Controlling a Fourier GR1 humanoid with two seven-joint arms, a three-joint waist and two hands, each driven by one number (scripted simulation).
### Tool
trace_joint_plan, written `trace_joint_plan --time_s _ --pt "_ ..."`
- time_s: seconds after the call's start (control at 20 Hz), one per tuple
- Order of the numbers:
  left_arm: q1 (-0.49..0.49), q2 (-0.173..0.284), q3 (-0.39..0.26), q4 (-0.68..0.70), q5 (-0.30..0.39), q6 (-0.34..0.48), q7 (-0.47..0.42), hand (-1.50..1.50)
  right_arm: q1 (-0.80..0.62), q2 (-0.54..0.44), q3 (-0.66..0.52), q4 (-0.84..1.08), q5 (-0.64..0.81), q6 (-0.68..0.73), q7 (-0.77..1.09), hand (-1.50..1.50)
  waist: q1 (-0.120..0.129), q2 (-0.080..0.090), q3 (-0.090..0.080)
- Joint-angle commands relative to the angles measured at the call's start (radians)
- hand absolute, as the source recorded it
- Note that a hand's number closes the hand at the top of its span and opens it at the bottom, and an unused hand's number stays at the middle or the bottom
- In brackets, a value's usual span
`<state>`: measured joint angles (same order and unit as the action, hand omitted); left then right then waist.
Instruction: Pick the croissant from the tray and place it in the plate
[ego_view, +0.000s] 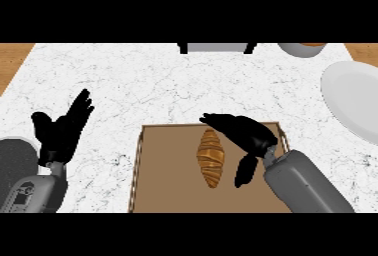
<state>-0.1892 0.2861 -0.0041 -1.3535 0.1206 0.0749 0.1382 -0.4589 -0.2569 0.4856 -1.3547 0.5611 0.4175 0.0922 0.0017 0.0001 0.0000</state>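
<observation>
so the croissant (210, 158) lies in the brown tray (166, 165), about midway between the tray's left and right sides, with its long axis running straight away from the robot, near tip toward the lower edge of the view. the right hand (247, 134) is just beside it on the right, over the tray, fingers stretched out toward the far tip and the thumb hanging down near the pastry's lower half. that hand is spread wide and holds nothing; i can't tell if a fingertip is already touching the crust. so the croissant sits directly left of the palm, and my guess is the hand needs to slide left and close across the short width, not along the length. the right hand is clearly the nearer one. the left hand (63, 130) rests open at the left side, fingers up, well apart from the tray. the white plate (354, 100) is off at the right edge, beyond the tray. the surface (148, 80) is white marble with grey veins, wood showing at the far corners
</observation>
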Motion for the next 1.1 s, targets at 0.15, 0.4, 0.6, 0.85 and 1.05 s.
trace_joint_plan --time_s 0.15,0.4,0.6,0.85,1.05 --pt "0.038 -0.055 -0.004 -0.037 -0.048 0.008 0.001 0.0 -0.036 0.088 -0.044 0.151 0.137 -0.028 -0.056 -1.5 0.004 0.001 0.0" --pt "0.053 -0.035 0.026 -0.051 -0.05 -0.048 -0.005 0.0 -0.032 0.136 -0.047 0.208 0.227 -0.055 -0.091 -1.5 0.003 0.0 0.0" --pt "-0.011 -0.033 0.054 -0.042 -0.053 -0.041 0.052 0.0 -0.033 0.154 -0.035 0.216 0.276 -0.019 -0.083 -1.5 0.0 0.0 0.0" --pt "0.016 -0.044 0.069 -0.029 -0.046 -0.052 -0.004 0.0 0.008 0.123 0.018 0.167 0.272 0.073 -0.171 1.5 -0.003 0.0 0.0" --pt "0.021 -0.053 0.062 -0.045 -0.058 -0.058 0.019 0.0 -0.03 0.215 0.007 0.231 0.312 0.031 -0.169 1.5 0.002 0.0 0.0"
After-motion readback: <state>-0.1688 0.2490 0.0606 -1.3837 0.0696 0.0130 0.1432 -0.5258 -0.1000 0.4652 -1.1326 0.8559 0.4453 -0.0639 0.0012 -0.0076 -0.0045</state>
